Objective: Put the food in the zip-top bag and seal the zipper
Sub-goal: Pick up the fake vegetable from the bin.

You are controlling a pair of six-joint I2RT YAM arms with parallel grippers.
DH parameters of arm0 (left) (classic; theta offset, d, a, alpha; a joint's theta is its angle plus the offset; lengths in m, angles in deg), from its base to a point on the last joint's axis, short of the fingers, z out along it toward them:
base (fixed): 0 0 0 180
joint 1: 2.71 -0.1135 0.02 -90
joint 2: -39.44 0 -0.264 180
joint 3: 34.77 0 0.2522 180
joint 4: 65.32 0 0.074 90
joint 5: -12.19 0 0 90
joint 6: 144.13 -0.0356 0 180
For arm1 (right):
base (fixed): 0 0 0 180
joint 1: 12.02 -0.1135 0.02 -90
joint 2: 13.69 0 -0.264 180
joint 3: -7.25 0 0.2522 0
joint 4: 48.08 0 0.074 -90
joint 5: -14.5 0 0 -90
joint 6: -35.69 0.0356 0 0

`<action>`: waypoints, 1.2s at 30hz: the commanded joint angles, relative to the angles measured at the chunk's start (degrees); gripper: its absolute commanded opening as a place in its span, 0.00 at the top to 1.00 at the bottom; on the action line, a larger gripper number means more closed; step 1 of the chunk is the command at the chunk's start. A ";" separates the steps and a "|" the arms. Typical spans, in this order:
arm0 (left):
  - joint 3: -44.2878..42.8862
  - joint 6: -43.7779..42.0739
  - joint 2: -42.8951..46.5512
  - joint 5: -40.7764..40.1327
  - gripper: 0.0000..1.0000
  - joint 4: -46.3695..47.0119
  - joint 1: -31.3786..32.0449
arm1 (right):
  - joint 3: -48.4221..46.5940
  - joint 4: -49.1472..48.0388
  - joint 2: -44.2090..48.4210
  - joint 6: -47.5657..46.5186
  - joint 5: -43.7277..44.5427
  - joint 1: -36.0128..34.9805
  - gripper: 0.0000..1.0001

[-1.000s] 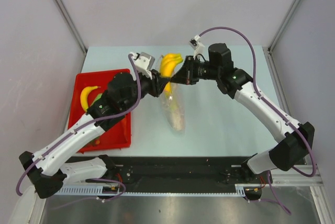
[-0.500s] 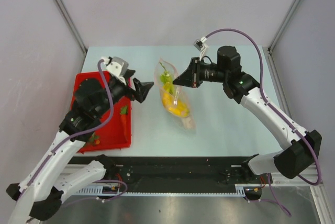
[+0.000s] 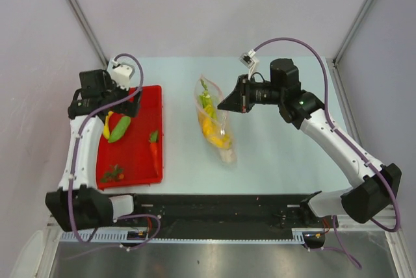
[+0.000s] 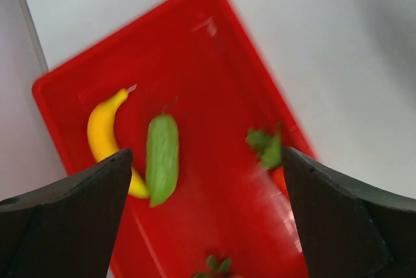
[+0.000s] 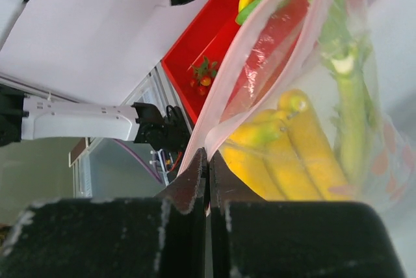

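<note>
Red tray (image 3: 133, 151) at 9 o'clock on table (image 3: 279, 154): single banana (image 4: 104, 138), green veg (image 4: 162, 158), carrot (image 3: 154, 151), strawberries (image 3: 114, 174), all loose. Clear zip-top bag (image 3: 218, 128) at table centre; banana bunch (image 5: 292, 154) + leek (image 5: 348, 96) inside. R tool (image 5: 208, 161) clamped on bag's mouth edge by zipper (image 5: 237, 99), at bag's 2 o'clock side. L tool (image 4: 205, 161) spread wide, empty, hovering over tray's 12 o'clock end. Step in hand, prob.: next pick from tray. Go for green veg, directly below. Descend straight, straddle short width, close gently; appears to touch banana at one end, so risk of dragging both. Hold R pinch steady, mouth toward 9 o'clock.
</note>
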 commanded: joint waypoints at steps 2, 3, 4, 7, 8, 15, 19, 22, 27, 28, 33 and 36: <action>-2.21 -12.34 -13.99 -4.95 0.00 -7.46 -5.28 | -2.72 1.48 -0.55 -3.66 0.00 0.29 1.00; -3.08 -12.70 -16.30 -6.90 0.00 -7.89 -5.81 | -2.73 1.92 -0.99 -3.75 0.17 0.20 1.00; -3.62 -12.70 -18.67 -8.05 0.00 -7.64 -6.43 | -2.81 2.01 -0.99 -3.84 0.44 0.29 1.00; -6.60 -13.05 -25.71 -9.81 0.02 -7.28 -7.75 | -2.81 2.36 -1.25 -4.02 1.23 0.29 1.00; -7.13 -13.23 -28.86 -11.38 0.02 -6.67 -7.84 | -2.73 2.53 -1.17 -4.62 1.58 0.29 1.00; -10.56 -15.51 -39.07 -15.27 0.10 -3.94 -7.84 | -3.43 3.94 -1.78 -6.56 1.58 0.11 1.00; -10.83 -17.00 -41.19 -12.99 0.32 -6.22 -7.75 | -3.95 5.35 -1.25 -7.36 3.68 0.38 1.00; -8.73 -17.18 -38.58 -8.52 0.52 -8.07 -7.31 | -3.69 5.96 -1.52 -5.61 4.21 1.07 1.00; -6.07 -14.29 -30.05 -2.54 0.80 -8.42 -5.73 | -2.99 3.42 -2.48 -2.70 -0.26 2.40 1.00; -6.78 -12.11 -28.64 -1.04 0.84 -9.47 -5.55 | -2.90 3.24 -2.57 -2.26 0.78 2.05 1.00; -13.97 -5.85 -17.41 13.63 1.00 -10.62 -3.54 | -2.90 4.03 -3.63 -1.99 2.19 0.82 1.00; -16.79 -1.72 -10.99 17.25 1.00 -9.22 1.64 | -2.37 2.89 -3.80 -2.26 2.55 0.47 1.00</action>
